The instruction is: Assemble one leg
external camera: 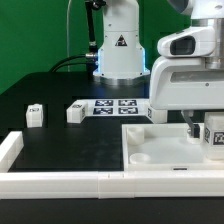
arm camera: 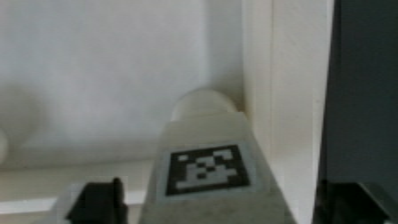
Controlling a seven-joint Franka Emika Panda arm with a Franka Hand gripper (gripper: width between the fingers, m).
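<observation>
— Where is the leg it is working on?
— The small chunky white plastic leg (external camera: 213, 135), with its black-and-white square tag, is at the corner of the large flat white square panel (external camera: 150, 160) toward the exterior view's right. It is directly below the arm's white hand.
— And the jaws?
— They straddle that leg. In the wrist view both black fingers show beside it. I cannot tell whether the pads press on the leg or stand just off it.
— Anything else on the black counter (external camera: 60, 140)?
— A second white tagged block (external camera: 35, 115) and a third (external camera: 75, 113) sit well apart from the panel, toward the exterior view's left. The third is just beside the marker board (external camera: 115, 107). A long white rim bar (external camera: 60, 182) lies along the near edge.
</observation>
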